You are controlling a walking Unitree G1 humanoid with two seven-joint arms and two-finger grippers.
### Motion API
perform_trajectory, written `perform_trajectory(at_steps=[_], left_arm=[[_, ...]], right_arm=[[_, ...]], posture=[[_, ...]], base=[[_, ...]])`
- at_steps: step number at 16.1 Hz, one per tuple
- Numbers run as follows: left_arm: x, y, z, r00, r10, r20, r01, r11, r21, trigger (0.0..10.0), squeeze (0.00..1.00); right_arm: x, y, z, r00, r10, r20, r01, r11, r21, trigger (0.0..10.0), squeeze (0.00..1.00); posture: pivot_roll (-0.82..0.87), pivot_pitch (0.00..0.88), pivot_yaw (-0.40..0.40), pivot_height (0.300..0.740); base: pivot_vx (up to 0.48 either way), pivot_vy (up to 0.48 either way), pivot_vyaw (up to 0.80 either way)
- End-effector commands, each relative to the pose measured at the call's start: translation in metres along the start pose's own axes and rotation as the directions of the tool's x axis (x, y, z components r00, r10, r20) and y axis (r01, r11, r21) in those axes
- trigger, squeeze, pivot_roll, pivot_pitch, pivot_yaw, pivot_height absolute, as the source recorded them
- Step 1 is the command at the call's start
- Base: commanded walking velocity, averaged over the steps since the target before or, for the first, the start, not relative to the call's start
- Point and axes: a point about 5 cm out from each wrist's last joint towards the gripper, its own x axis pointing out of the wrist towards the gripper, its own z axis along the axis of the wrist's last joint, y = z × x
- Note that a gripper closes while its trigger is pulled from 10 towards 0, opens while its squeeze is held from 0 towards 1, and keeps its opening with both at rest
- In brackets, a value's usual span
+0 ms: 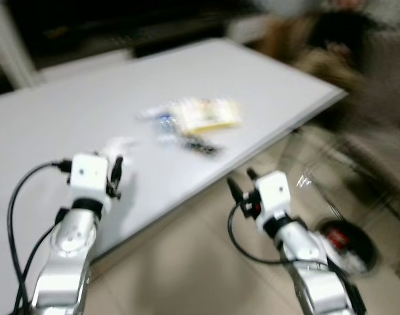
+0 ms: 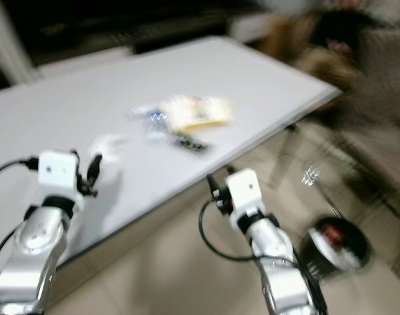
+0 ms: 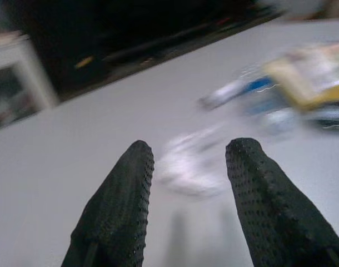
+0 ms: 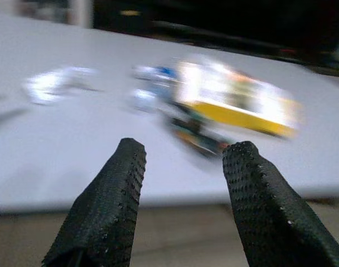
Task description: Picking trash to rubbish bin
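Your L gripper (image 3: pixel 189 167): jaws apart, empty, over the table (image 1: pixel 69 111), aimed at a white scrap (image 3: pixel 186 167) just ahead of its fingertips. Your R gripper (image 4: pixel 183 161): jaws apart, empty, off the table's near edge, above the floor (image 1: pixel 187 262). Trash: yellow packet (image 1: pixel 210 113) mid-table, clear plastic bottle with a blue label (image 1: pixel 162 119) touching its L side, dark wrapper (image 1: pixel 201 145) just nearer you. Bin (image 1: pixel 347 246): on the floor to your R, beside the R arm, something red inside. All views blurred.

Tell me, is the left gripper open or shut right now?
Open. The left gripper has its two black fingers spread apart, empty, with the crumpled white wrapper lying on the table beyond the gap.
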Motion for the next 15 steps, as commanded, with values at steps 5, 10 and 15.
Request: perform_trajectory(at_steps=[5,10,15], left_arm=[[0.001,-0.001,0.000,1.000,-0.025,-0.010,0.025,1.000,-0.005,10.0,0.00],[0.003,-0.021,-0.004,0.986,-0.166,-0.009,0.164,0.980,-0.109,10.0,0.00],[0.020,-0.037,0.000,0.962,-0.274,0.012,0.273,0.951,-0.146,10.0,0.00]], right_arm=[[-0.002,-0.007,0.008,0.996,-0.071,0.051,0.071,0.997,0.004,10.0,0.00],[-0.020,-0.036,0.011,0.951,-0.302,0.068,0.305,0.952,-0.031,10.0,0.00],[-0.034,-0.047,0.006,0.924,-0.382,0.018,0.382,0.924,-0.022,10.0,0.00]], posture=[[0.06,0.000,-0.038,0.740],[0.04,0.000,-0.017,0.740],[0.01,0.000,0.015,0.740]], base=[[0.348,0.000,0.30],[0.238,0.000,0.00],[0.000,0.000,0.00]])
